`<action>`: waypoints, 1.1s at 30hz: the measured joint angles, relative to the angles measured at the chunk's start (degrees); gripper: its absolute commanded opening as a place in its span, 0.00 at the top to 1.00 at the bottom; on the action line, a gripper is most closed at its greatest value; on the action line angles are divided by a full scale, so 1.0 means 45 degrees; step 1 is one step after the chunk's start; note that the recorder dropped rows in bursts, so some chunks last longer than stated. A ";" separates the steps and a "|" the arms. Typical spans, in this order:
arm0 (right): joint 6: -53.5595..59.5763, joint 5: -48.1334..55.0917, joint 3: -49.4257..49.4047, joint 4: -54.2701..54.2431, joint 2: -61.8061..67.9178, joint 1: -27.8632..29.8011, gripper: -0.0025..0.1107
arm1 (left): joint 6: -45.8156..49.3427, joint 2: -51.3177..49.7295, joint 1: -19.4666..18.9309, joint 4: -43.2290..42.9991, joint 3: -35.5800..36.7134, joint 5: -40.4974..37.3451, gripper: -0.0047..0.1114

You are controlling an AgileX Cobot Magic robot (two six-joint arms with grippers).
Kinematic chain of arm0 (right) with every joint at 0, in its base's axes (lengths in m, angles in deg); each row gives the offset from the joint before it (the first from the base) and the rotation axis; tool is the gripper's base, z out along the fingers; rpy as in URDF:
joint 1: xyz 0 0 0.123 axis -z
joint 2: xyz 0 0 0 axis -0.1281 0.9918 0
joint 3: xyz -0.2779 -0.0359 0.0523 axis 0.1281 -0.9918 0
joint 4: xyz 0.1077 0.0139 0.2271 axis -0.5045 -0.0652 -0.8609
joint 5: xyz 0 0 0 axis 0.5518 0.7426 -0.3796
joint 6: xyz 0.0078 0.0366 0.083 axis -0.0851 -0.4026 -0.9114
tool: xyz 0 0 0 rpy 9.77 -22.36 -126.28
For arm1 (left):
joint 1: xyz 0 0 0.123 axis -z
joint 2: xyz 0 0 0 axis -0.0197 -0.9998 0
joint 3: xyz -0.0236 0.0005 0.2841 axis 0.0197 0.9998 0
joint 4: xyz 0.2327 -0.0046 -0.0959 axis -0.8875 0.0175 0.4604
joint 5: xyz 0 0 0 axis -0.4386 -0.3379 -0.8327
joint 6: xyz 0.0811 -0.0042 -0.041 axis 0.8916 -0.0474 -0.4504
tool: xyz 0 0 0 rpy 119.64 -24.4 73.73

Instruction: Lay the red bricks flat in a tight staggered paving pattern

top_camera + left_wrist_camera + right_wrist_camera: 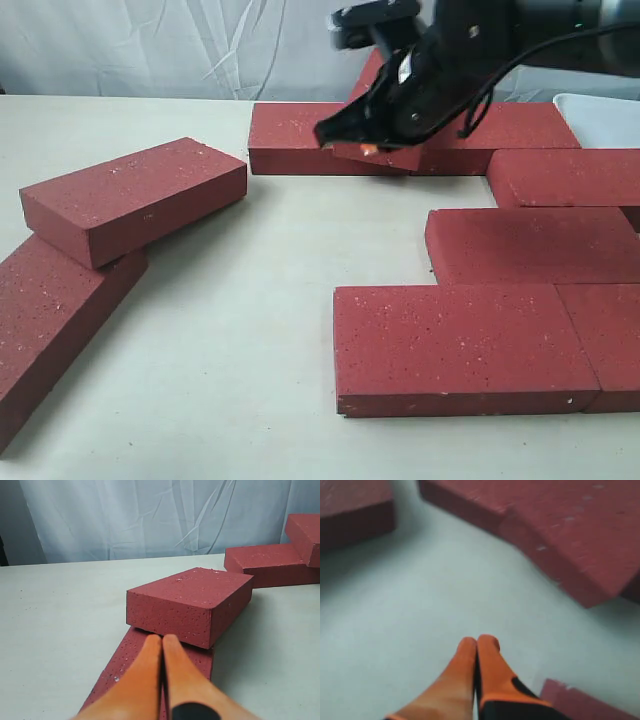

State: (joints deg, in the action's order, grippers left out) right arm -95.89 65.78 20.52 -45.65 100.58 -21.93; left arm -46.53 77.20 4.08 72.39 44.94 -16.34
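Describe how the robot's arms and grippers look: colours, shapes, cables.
The left gripper and right gripper have smooth orange fingers that taper to rounded tips, with black parts at the base. In the exterior view the right arm is bulky and black, with a thin black cable looping beside it and a grey module on top.

Red bricks (460, 345): dark red rectangular blocks with fine pale specks, matte and rough; at right, flat on the desk (250, 330), a front pair (540, 340) butted end to end; a third brick (530, 245) just behind it, offset rightward; a fourth brick (570, 175) just behind that; a back row (300, 138) lies along the far side, partly hidden; at left, well apart, a tilted brick (135, 200) rests on one end of a flat brick (50, 320).
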 measured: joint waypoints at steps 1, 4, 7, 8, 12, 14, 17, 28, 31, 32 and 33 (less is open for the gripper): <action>0.0000 -0.0346 0.0003 -0.0119 -0.0029 0.0457 0.99 | 0.0000 0.0000 0.0000 0.0000 0.0000 0.0000 0.96; -0.0025 -0.1481 0.0003 -0.0373 0.0067 0.1489 0.99 | 0.0000 0.0000 0.0000 0.0000 0.0000 0.0000 0.96; -0.0050 -0.2297 0.0003 -0.0489 0.0591 0.2122 0.99 | 0.0000 0.0000 0.0000 0.0000 0.0000 0.0000 0.96; -0.0050 -0.2512 0.0003 -0.0577 0.0768 0.2281 0.99 | 0.0000 0.0000 0.0000 0.0000 0.0000 0.0000 0.96; -0.0050 -0.3859 -0.0077 -0.0577 0.1544 0.2616 0.99 | 0.0000 0.0000 0.0000 0.0000 0.0000 0.0000 0.96; -0.0050 -0.4597 -0.0077 -0.0577 0.1817 0.2636 0.99 | 0.0000 0.0000 0.0000 0.0000 0.0000 0.0000 0.96; -0.0050 -0.5519 -0.0077 -0.0577 0.2128 0.2636 0.99 | 0.0000 0.0000 0.0000 0.0000 0.0000 0.0000 0.96; 0.0048 -0.7899 0.0191 0.0848 0.3051 0.2636 0.99 | 0.0000 0.0000 0.0000 0.0000 0.0000 0.0000 0.96; 0.0082 -0.7173 0.0507 0.0964 0.3511 0.2636 0.99 | 0.0000 0.0000 0.0000 0.0000 0.0000 0.0000 0.96; 0.0082 -0.6953 0.0577 0.0964 0.3618 0.2636 0.99 | 0.0000 0.0000 0.0000 0.0000 0.0000 0.0000 0.96; 0.0082 -0.6641 0.0656 0.0964 0.3698 0.2636 0.99 | 0.0000 0.0000 0.0000 0.0000 0.0000 0.0000 0.96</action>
State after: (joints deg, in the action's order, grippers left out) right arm -95.53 35.90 23.47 -41.32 117.22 -10.07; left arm -46.53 77.20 4.08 72.39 44.94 -16.34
